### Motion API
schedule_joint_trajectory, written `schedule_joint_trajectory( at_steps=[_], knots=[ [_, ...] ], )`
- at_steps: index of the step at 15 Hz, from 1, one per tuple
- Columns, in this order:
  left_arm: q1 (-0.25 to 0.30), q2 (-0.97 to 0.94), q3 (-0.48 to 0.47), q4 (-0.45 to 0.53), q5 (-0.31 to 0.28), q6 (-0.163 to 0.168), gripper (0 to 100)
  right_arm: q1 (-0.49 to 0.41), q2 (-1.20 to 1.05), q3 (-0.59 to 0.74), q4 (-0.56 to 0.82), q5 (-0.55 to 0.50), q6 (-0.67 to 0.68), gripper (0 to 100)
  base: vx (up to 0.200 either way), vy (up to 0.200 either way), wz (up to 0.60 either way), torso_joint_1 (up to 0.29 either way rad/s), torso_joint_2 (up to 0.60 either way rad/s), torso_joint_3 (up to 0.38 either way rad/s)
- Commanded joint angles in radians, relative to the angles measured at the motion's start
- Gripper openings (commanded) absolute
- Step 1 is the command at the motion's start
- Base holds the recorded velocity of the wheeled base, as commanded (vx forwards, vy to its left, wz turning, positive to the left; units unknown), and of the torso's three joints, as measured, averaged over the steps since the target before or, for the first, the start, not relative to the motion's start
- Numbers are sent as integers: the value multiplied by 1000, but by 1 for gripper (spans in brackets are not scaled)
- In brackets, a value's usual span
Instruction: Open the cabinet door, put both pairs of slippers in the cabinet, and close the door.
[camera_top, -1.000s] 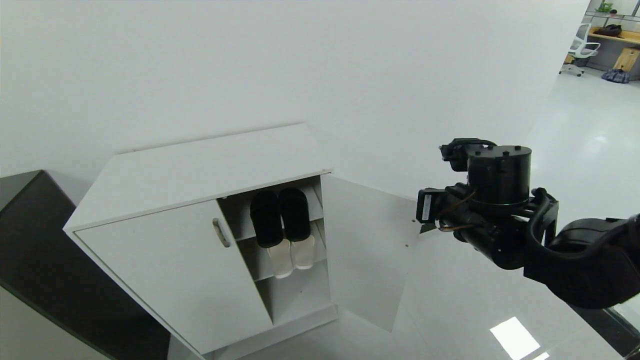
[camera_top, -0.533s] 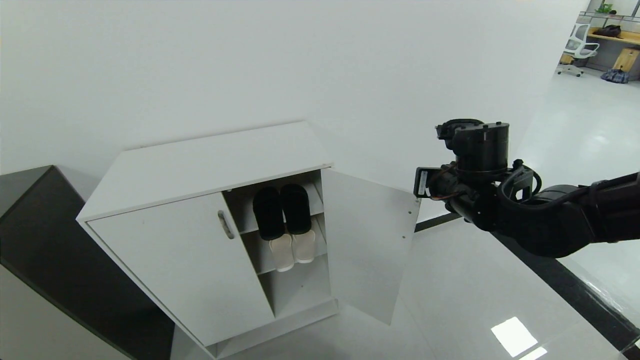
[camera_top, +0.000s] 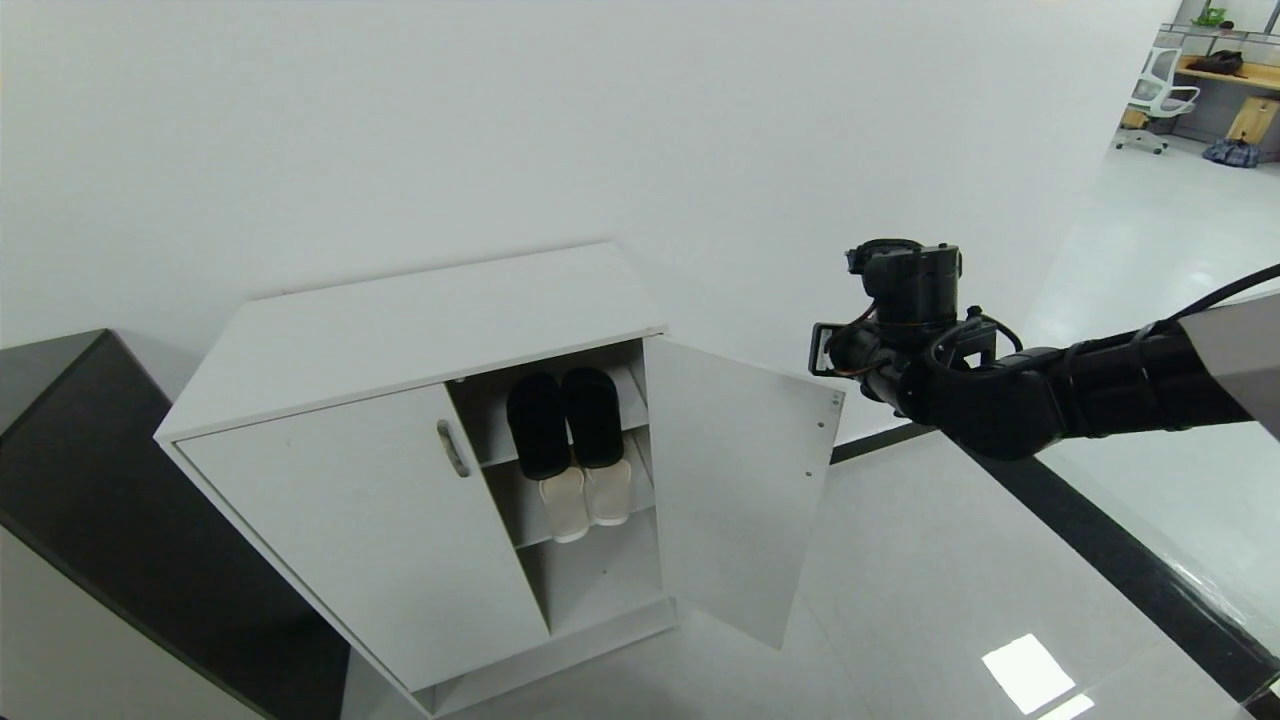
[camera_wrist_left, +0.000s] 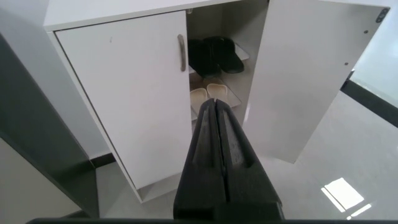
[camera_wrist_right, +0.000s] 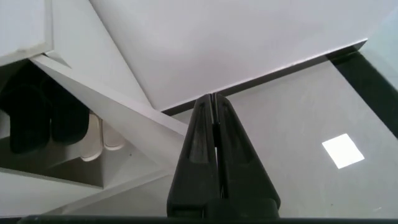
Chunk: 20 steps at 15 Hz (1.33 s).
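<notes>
The white cabinet (camera_top: 420, 330) stands against the wall with its left door (camera_top: 360, 540) closed and its right door (camera_top: 740, 490) swung wide towards the near right. Both pairs are inside. The black slippers (camera_top: 565, 420) lie side by side on the upper shelf (camera_top: 630, 392), toes pointing in, and the white slippers (camera_top: 585, 500) sit directly under them on the next shelf (camera_top: 510, 512). Stowing looks finished, so what remains is shutting the right door.

The right gripper (camera_wrist_right: 213, 99) is held out at the level of that door's top edge, just beyond its free corner on the outer side. Its jaws are pressed together and hold nothing. That suits a push, since a closed tip makes a firm, blunt point to lean on the panel, and being behind the door lets the arm sweep it left towards the frame. I cannot tell whether the tip touches the door or only hangs close beside it.

The left gripper (camera_wrist_left: 216, 102) hangs in front of the cabinet, facing the gap between the two doors. Its jaws are also closed and hold nothing, well apart from the slippers and out of the door's swing.
</notes>
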Motion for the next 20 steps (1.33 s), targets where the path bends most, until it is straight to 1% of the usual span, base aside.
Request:
schedule_joint_trajectory(
  at_steps=[1, 5, 13, 15, 18, 20],
  knots=[
    [0, 0, 0, 0, 0, 0, 0, -14, 52, -22, 0, 3, 1, 0, 0, 0, 0, 0, 0, 0],
    [0, 1, 0, 0, 0, 0, 0, -33, 96, -38, -2, 4, 1, 0, 0, 0, 0, 0, 0, 0],
    [0, 0, 0, 0, 0, 0, 0, -30, 109, -34, 0, 6, 1, 0, 0, 0, 0, 0, 0, 0],
    [0, 1, 0, 0, 0, 0, 0, -14, 87, 1, -2, 4, -4, 0, 0, 0, 0, 0, 0, 0],
    [0, 0, 0, 0, 0, 0, 0, 36, 15, 92, -6, 4, -4, 0, 0, 0, 0, 0, 0, 0],
    [0, 0, 0, 0, 0, 0, 0, 102, -51, 166, -8, 4, -1, 0, 0, 0, 0, 0, 0, 0]
  ],
)
